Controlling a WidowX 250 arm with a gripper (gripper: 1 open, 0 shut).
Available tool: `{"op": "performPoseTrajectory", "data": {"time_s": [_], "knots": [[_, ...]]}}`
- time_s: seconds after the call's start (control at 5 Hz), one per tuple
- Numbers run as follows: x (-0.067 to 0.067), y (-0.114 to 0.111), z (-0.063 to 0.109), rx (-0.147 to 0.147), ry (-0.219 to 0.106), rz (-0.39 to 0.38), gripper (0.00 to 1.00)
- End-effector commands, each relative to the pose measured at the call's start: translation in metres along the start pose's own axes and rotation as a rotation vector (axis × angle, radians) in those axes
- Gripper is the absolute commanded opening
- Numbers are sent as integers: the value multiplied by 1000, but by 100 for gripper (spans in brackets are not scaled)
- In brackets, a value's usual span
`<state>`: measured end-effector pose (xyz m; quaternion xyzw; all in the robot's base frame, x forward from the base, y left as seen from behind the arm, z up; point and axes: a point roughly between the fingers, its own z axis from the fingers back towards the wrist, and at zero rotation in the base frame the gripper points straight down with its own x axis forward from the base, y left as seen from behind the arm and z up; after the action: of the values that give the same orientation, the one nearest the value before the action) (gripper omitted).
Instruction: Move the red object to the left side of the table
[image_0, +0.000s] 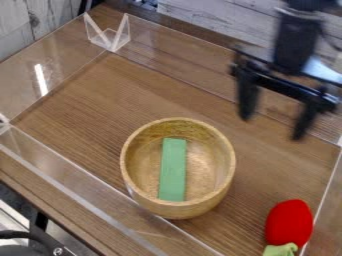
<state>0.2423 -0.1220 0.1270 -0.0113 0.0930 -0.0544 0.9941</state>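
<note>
The red object (289, 222) is a small bright red oval toy with a green leafy end, lying at the lower right corner of the table (94, 100). My gripper (277, 110) hangs above the right part of the table, up and slightly left of the toy, well apart from it. It points down with its two dark fingers (246, 100) spread wide and nothing between them.
A round wooden bowl (178, 166) sits in the middle foreground with a flat green block (174, 168) inside. Clear acrylic walls (54, 180) border the tabletop. A small clear stand (107, 32) is at the back left.
</note>
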Motion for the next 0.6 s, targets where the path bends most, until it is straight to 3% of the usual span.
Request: {"op": "performPoseTrajectory", "data": {"time_s": [0.0, 0.2, 0.4], "knots": [[-2, -30, 13, -25, -74, -3, 100], [-2, -33, 0, -28, -73, 12, 100], [-11, -34, -11, -26, -70, 16, 100]]}}
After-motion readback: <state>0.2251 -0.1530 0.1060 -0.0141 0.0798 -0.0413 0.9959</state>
